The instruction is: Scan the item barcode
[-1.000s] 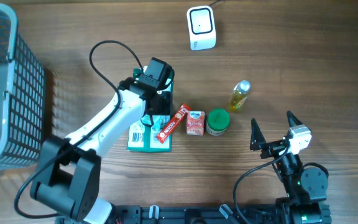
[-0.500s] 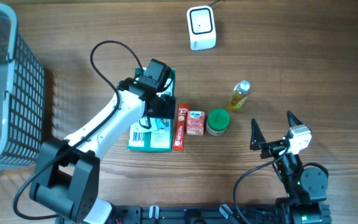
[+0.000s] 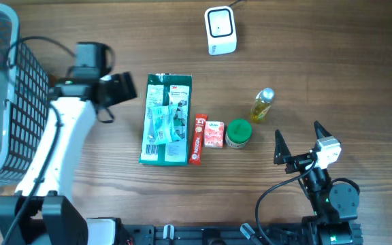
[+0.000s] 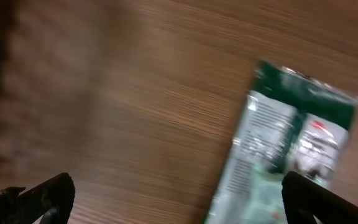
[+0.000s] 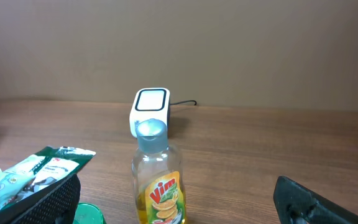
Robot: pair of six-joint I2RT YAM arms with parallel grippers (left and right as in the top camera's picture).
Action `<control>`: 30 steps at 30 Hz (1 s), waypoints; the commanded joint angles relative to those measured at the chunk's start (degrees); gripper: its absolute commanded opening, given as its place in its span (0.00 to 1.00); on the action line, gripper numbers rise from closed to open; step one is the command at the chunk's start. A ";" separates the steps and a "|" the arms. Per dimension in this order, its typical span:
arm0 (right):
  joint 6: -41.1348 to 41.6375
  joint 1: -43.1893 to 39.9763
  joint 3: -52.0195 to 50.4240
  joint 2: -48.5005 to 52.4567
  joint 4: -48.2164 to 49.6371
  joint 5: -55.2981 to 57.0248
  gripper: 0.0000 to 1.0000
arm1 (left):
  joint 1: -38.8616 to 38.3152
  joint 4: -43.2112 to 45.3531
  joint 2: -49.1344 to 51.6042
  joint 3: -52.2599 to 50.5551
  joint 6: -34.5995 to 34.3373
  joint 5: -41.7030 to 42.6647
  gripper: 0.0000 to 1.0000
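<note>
Green packet (image 3: 167, 119) flat on worktop (image 3: 332, 47), well below white scanner (image 3: 220, 29); print blurred, possibly barcode at lower left. Yellow bottle (image 5: 158, 180) labelled "Vim". Left end effector (image 3: 118, 101) spread wide, empty, just beside packet. Right end effector (image 3: 298, 138) likewise gaping, empty.

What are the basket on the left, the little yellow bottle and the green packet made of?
Basket: probably moulded plastic, matt grey, judging by its even open-grid walls.
Bottle: likely clear, glossy plastic, since its yellow contents show through the wall.
Green packet: seemingly thin shiny film or foil, as it looks crinkled and catches the light.
</note>
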 commanded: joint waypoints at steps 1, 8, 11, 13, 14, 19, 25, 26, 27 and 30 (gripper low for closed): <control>0.22 -0.28 -0.07 -0.22 0.20 -0.74 1.00 | 7.54 -0.11 -0.42 0.52 1.90 -1.40 1.00; 0.24 -0.28 -0.07 -0.22 0.20 -0.74 1.00 | 14.21 -0.09 -0.42 0.52 1.90 -1.40 1.00; 0.22 -0.28 -0.07 -0.22 0.22 -0.76 1.00 | 14.27 -0.09 -0.42 0.52 1.90 -1.40 1.00; 0.22 -0.28 -0.07 -0.22 0.22 -0.74 1.00 | 14.27 -0.09 -0.42 0.52 1.90 -1.40 1.00; 0.22 -0.28 -0.07 -0.22 0.20 -0.74 1.00 | 14.27 -0.09 -0.42 0.52 1.90 -1.40 1.00; 0.22 -0.28 -0.07 -0.22 0.20 -0.74 1.00 | 14.27 -0.09 -0.42 0.52 1.90 -1.40 1.00; 0.24 -0.28 -0.07 -0.22 0.22 -0.74 1.00 | 14.27 -0.09 -0.42 0.52 1.90 -1.38 1.00; 0.22 -0.28 -0.07 -0.22 0.20 -0.74 1.00 | 14.27 -0.09 -0.42 0.52 1.90 -1.38 1.00; 0.22 -0.28 -0.07 -0.22 0.22 -0.76 1.00 | 14.27 -0.09 -0.42 0.52 1.90 -1.38 1.00; 0.17 -0.28 -0.07 -0.22 0.22 -0.74 1.00 | 14.27 -0.09 -0.42 0.52 1.90 -1.38 1.00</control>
